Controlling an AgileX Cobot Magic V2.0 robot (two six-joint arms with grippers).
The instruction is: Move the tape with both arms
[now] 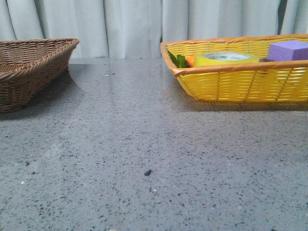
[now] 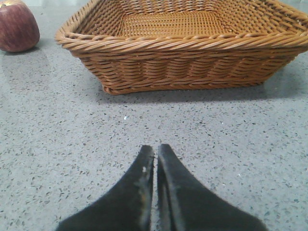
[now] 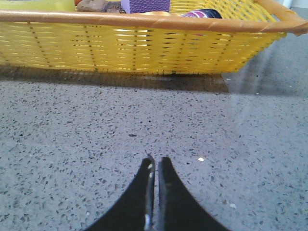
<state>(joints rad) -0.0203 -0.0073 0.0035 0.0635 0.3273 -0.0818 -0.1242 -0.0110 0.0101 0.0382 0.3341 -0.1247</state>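
The table [image 1: 144,144] is a grey stone-like slab, speckled all over with dark and pale flecks. At its far left stands a brown wicker basket [image 1: 33,67], its shadow falling on the slab to the right and near side. At the far right stands a yellow woven basket [image 1: 240,82] with an orange rim. The left wrist view shows a reddish apple [image 2: 18,26] lying directly on the slab just beside the brown basket (partly cut off by the edge). A small dark speck [image 1: 147,172] lies near the middle.
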